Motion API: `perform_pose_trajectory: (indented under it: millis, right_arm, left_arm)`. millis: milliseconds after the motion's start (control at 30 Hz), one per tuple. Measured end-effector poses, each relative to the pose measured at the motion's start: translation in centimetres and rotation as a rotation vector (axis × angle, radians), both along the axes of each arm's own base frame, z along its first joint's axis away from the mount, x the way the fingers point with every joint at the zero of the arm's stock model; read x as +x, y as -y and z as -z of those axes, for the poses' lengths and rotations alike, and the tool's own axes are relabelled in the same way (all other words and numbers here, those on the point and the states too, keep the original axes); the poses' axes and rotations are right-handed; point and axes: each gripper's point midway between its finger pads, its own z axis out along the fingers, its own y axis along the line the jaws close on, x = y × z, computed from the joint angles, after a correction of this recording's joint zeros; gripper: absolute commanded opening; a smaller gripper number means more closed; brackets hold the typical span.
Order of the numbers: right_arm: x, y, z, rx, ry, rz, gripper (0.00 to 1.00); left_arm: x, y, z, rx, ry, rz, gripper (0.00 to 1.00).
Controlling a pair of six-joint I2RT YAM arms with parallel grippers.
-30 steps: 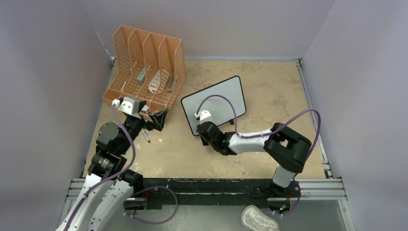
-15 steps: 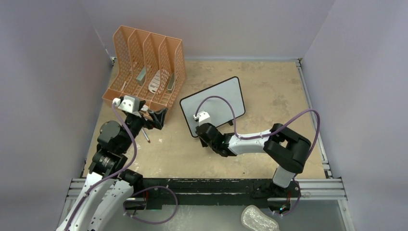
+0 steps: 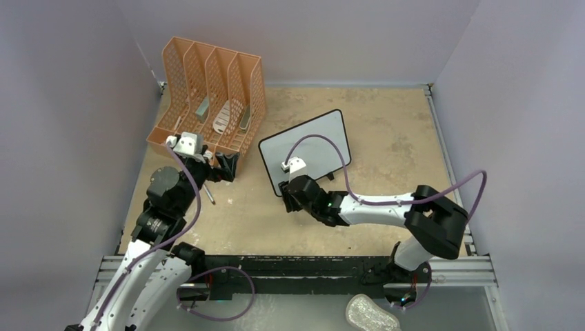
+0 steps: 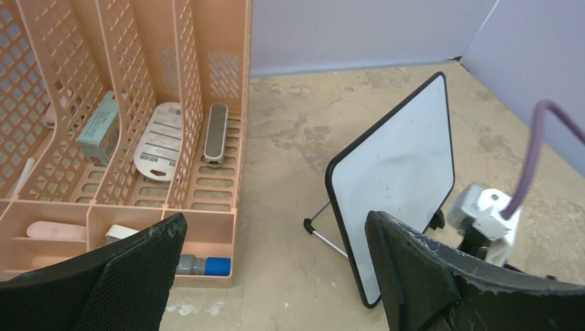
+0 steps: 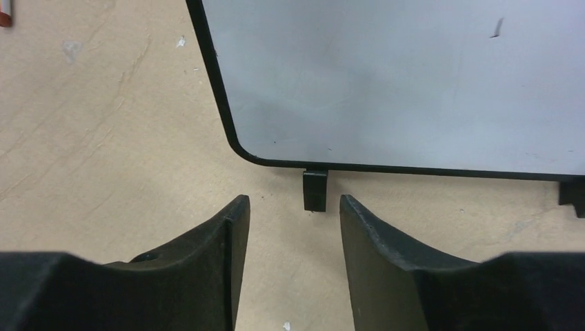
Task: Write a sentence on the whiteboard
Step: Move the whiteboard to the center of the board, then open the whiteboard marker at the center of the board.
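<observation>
right claw (image 5: 293, 207) was clenched a second ago at the lower left corner of the whiteboard (image 3: 310, 148). now its jaws stand parted with nothing between them, tips low over the table (image 5: 103, 138), just short of the board's black foot (image 5: 315, 189). that arm's elbow has swung out to the right. board barely shifted: still propped mid-table, just right of the orange file rack (image 3: 207, 89). reads as a nudge and release to square the board, not writing. no sentence on it yet; face blank bar one small dark speck (image 5: 497, 27). left claw (image 4: 276, 276) released, wide, empty, hovering before the rack. neither claw has a pen. hard to make out: thin stick (image 3: 209, 195) on the table by the left arm, pen or not i cannot tell. right arm hides the board's near corner from above.
</observation>
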Motion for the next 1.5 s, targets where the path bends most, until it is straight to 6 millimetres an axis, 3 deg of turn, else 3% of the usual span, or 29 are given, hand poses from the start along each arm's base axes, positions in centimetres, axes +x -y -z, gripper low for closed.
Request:
perform_pose_trajectory:
  millis: [200, 433, 633, 833, 1033, 1200, 1300, 1500]
  right_arm:
    - [-0.3, 0.8, -2.8, 0.024, 0.025, -0.003, 0.63]
    - [0.0, 2.4, -6.4, 0.051, 0.086, 0.023, 0.74]
    - [1.6, 4.2, -9.9, 0.091, 0.184, 0.094, 0.76]
    - [2.8, 6.3, -11.4, 0.077, 0.263, 0.141, 0.77]
    - [4.0, 8.5, -12.8, 0.087, 0.341, 0.184, 0.77]
    - [5.3, 10.2, -14.2, 0.086, 0.400, 0.218, 0.77]
    - [5.7, 11.1, -15.0, 0.086, 0.435, 0.230, 0.77]
    - [5.9, 12.6, -15.7, 0.085, 0.498, 0.241, 0.77]
  left_arm:
    - [1.1, -0.3, 2.0, 0.016, -0.075, -0.043, 1.00]
    - [2.7, -1.4, 6.2, 0.048, -0.239, -0.144, 1.00]
    - [3.7, -3.9, 10.7, 0.016, -0.465, -0.300, 1.00]
    - [3.0, -7.7, 14.8, -0.061, -0.672, -0.488, 1.00]
    - [3.4, -10.1, 16.5, -0.106, -0.803, -0.596, 1.00]
    - [3.8, -10.6, 19.1, -0.124, -0.938, -0.631, 0.80]
    - [3.4, -11.0, 20.9, -0.127, -1.018, -0.647, 0.58]
    - [3.1, -11.7, 23.7, -0.119, -1.134, -0.677, 0.52]
